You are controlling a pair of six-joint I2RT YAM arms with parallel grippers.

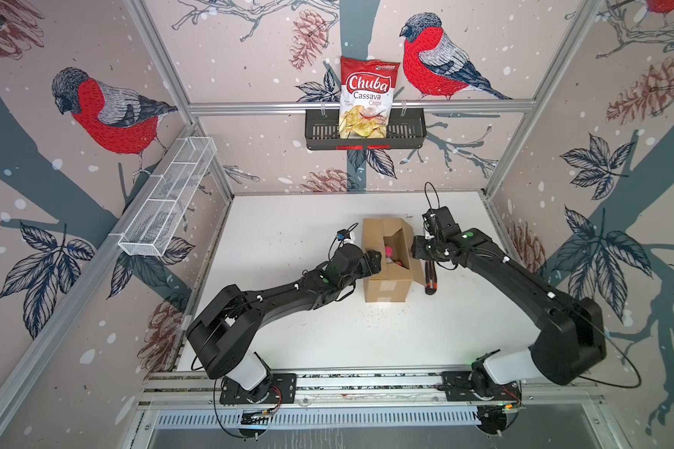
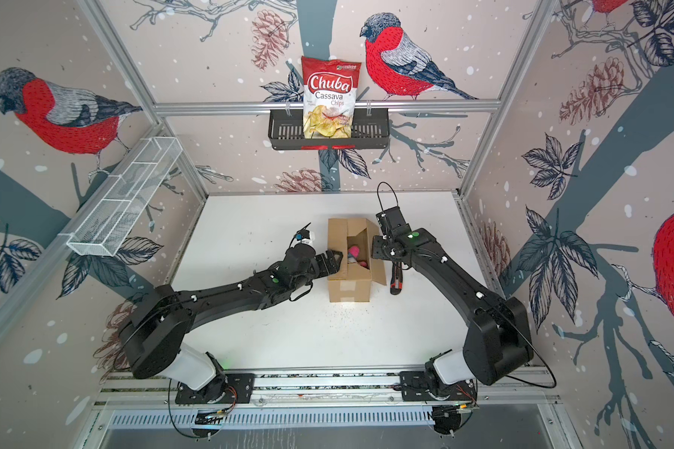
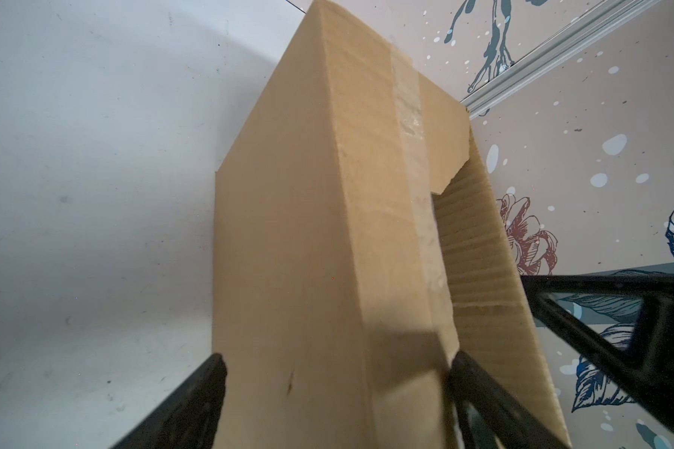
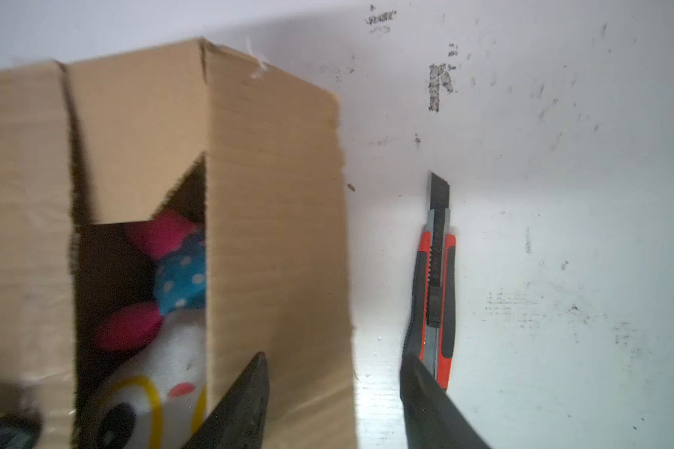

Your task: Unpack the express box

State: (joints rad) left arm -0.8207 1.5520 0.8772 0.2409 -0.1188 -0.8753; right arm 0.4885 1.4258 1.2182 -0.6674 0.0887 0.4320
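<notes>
now the box sits mid-table between the 2 grippers, its long axis running away from the arm bases, its top partly open on a toy. the left gripper stands wide and empty against the left wall. the right gripper is half open, empty, astride the raised right flap. the toy looks slightly nearer the left.
</notes>
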